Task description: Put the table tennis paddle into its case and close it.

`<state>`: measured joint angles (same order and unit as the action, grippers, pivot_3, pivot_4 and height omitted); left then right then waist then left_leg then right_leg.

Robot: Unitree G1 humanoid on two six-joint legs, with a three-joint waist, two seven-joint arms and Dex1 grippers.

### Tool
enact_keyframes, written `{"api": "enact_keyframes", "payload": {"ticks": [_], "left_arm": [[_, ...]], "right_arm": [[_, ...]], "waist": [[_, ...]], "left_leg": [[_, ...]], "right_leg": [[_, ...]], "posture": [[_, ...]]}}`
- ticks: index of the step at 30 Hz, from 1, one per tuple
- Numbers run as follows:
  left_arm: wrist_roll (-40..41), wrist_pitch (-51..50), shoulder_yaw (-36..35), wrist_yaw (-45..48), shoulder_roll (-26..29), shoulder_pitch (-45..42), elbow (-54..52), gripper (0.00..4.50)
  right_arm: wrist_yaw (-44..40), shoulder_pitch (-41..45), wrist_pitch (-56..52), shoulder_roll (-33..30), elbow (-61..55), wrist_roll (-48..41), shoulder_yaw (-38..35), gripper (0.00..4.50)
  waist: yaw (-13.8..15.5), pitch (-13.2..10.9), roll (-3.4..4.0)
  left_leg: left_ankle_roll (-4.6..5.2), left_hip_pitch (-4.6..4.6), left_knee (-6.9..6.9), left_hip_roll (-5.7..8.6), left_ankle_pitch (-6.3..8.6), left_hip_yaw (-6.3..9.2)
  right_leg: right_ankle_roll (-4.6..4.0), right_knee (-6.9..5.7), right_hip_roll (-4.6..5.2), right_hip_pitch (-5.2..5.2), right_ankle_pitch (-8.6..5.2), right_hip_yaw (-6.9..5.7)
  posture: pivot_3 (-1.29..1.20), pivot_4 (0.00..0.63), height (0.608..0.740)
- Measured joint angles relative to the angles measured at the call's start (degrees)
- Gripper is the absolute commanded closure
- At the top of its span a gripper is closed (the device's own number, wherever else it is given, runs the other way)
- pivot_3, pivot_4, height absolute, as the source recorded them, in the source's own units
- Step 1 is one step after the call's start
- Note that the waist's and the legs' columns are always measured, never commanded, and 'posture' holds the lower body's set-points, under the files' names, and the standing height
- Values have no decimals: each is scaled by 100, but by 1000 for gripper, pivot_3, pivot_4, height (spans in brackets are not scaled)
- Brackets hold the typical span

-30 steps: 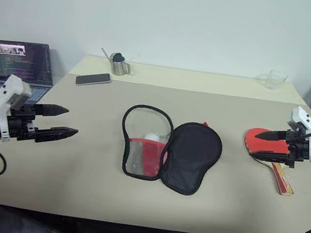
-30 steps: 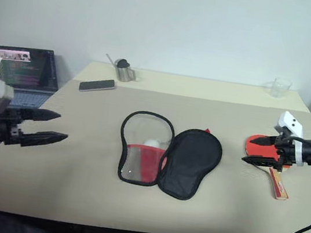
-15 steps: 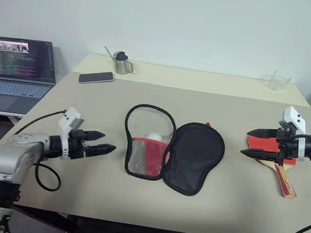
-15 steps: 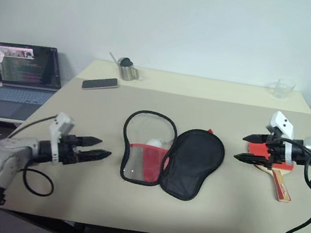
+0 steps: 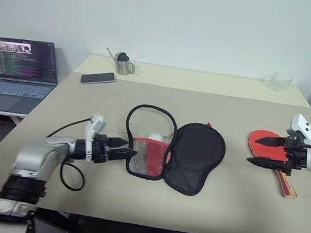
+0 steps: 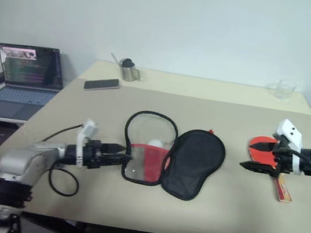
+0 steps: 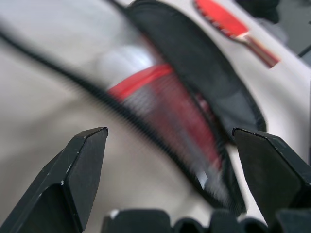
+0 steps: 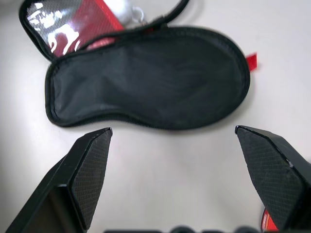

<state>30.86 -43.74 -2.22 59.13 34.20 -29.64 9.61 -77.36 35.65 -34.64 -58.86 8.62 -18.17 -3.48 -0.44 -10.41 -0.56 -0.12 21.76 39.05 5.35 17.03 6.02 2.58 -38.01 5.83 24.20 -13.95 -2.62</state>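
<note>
The table tennis paddle lay flat on the table, red face up, well to the right of the case, its striped handle pointing toward the near edge. Nothing held it. The case sat mid-table, unzipped and spread wide: the black half lay on the side nearer the paddle, and the half with the red panel and mesh pocket lay on the far side of it (something small and white rested inside, too unclear to name).

The right gripper hovered just over the paddle's blade on the side facing the case, fingers spread fully and empty. The left gripper stood at the case's mesh-side rim, also fully spread and empty; whether its tips touched the piping could not be told.

Judged from this layout, no step of the task was complete. Still to do: grasp the paddle, carry it across to the case, seat it on one half, fold the other half over, and run the zip shut.

Beyond the case, at the table's far edge, stood a metal cup, a phone and a clear glass; a laptop sat off the table's left side.
</note>
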Motion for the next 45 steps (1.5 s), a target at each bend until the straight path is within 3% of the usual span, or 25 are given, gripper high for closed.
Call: {"api": "enact_keyframes", "payload": {"ticks": [4, 7, 18, 35, 40, 45], "left_arm": [[-134, -56, 247, -316, -360, -186, 71, 0], [-215, -143, 262, -555, -428, -228, 147, 618], [-236, -207, -9, -1129, -543, -197, 179, 4479], [-526, 484, -394, -2592, -1575, -902, 971, 4479], [-691, 822, -463, -2881, -1747, -1345, 1571, 4479], [-997, 1261, -468, -3013, -1820, -2223, 2893, 4479]], "right_arm": [[45, -48, -71, -66, -110, -98, -5, 22], [126, -97, -91, -141, -128, -107, -66, 0], [198, -169, -102, -165, -188, -144, -147, 0], [192, -56, -90, -147, -157, -133, 25, 0], [187, 3, -74, -137, -144, -132, 34, 0], [118, 140, -17, -74, -26, -104, 165, 0]], "waist": [[7, -1, -4], [6, -1, -4], [20, -1, -4], [58, -3, -9], [71, -3, -10], [75, -5, -14]], "left_leg": [[0, 1, -1, -2, 0, -2], [0, 0, -2, -2, 0, -3], [0, 0, -1, -1, 0, -2], [-1, 0, 4, 0, -1, -3], [-1, 1, 7, 2, -1, -3], [-1, 2, 10, 2, -1, -4]], "right_leg": [[0, 0, -1, 2, 0, 2], [0, 0, -1, 3, 0, 3], [0, 1, -1, 1, 0, 3], [3, 0, 0, -2, 2, 0], [6, 1, 0, -3, 3, -1], [9, 1, 0, -3, 5, -3]], "posture": [[0, 150, 740], [0, 150, 740], [0, 150, 740], [0, 150, 740], [0, 150, 740], [0, 150, 740]]}}
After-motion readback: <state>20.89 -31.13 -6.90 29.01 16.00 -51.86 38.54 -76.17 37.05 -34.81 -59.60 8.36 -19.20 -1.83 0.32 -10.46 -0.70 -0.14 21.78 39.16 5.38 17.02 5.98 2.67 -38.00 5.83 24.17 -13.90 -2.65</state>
